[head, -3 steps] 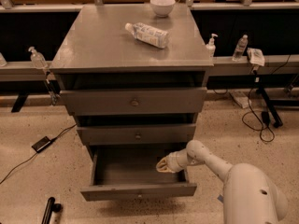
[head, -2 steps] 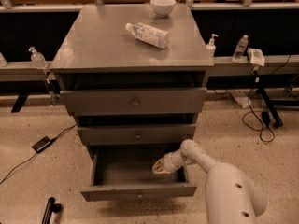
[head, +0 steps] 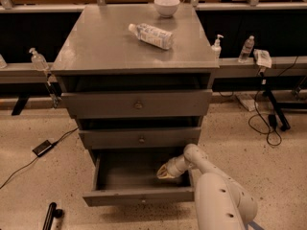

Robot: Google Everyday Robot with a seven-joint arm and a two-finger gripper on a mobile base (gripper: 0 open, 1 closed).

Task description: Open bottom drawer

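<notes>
The bottom drawer (head: 139, 195) of the grey cabinet (head: 120, 56) stands pulled out, and its plain grey inside shows with nothing in it. Its slim front panel faces me at the lower edge, with a small knob at its centre. My gripper (head: 164, 172) reaches down into the right side of the drawer box, just behind the front panel. My white arm (head: 216, 195) comes in from the lower right. The middle drawer (head: 141, 139) and the top drawer (head: 138, 104) are shut.
A plastic bottle (head: 150, 35) lies on the cabinet top, with a white bowl (head: 167, 5) behind it. Sanitiser bottles (head: 217, 46) stand on side rails. Cables (head: 268, 123) lie on the floor at the right, a black box (head: 43, 147) at the left.
My arm has swung closer to the camera and its elbow has moved left. The gripper has stayed inside the right side of the open drawer. The drawer has not visibly moved.
</notes>
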